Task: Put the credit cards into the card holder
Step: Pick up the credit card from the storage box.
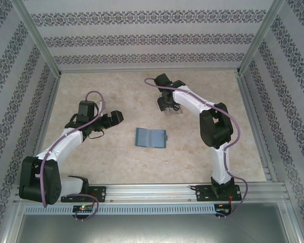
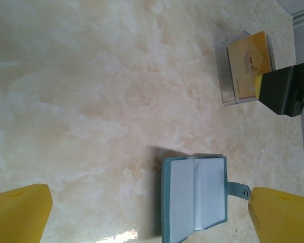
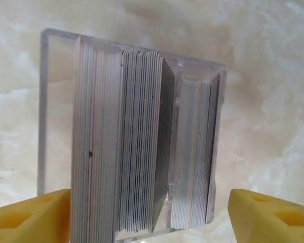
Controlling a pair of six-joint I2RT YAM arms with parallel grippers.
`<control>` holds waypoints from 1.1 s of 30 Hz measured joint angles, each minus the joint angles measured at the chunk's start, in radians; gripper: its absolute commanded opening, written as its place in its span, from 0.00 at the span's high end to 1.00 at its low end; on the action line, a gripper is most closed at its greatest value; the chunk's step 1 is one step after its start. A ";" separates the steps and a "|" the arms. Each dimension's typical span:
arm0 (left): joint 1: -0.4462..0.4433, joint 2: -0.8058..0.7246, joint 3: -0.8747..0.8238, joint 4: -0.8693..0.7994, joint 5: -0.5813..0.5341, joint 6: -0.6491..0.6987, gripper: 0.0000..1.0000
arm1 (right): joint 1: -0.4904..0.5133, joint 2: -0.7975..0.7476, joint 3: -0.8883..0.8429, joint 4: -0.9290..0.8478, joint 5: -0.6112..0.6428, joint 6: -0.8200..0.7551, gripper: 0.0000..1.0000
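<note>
Right wrist view is showing the credit cards [image 3: 142, 136] standing on their edges, packed side by side inside a clear box [image 3: 55, 101]. From the left wrist view, an orange-gold card [image 2: 248, 58] is facing out at the front of that box. The card holder [image 1: 150, 137] is lying open and flat in the middle of the table [image 1: 121, 167], between the two arms and well apart from the box. The right gripper [image 3: 152, 215] is hanging over the box with its yellow fingers [image 3: 30, 217] spread wide, one on each side, holding nothing. The left gripper [image 2: 149, 207] is hovering near the card holder, wide open and empty too.
</note>
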 measured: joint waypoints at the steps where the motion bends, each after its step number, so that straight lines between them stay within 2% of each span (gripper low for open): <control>1: 0.000 0.000 -0.002 0.001 0.002 0.000 0.00 | -0.001 0.000 0.000 -0.004 0.006 0.000 0.22; 14: 0.000 0.000 -0.010 0.002 0.007 -0.002 0.00 | 0.001 -0.001 0.002 -0.010 0.096 -0.035 0.23; 26: 0.000 -0.045 -0.039 0.013 0.002 -0.021 0.00 | 0.001 -0.018 0.002 -0.002 0.127 -0.053 0.26; 31: 0.000 -0.045 -0.039 0.008 0.002 -0.023 0.00 | 0.001 -0.021 0.002 0.005 0.129 -0.053 0.31; 33: 0.000 -0.045 -0.039 0.001 0.003 -0.026 0.00 | 0.001 -0.021 0.002 0.005 0.128 -0.051 0.39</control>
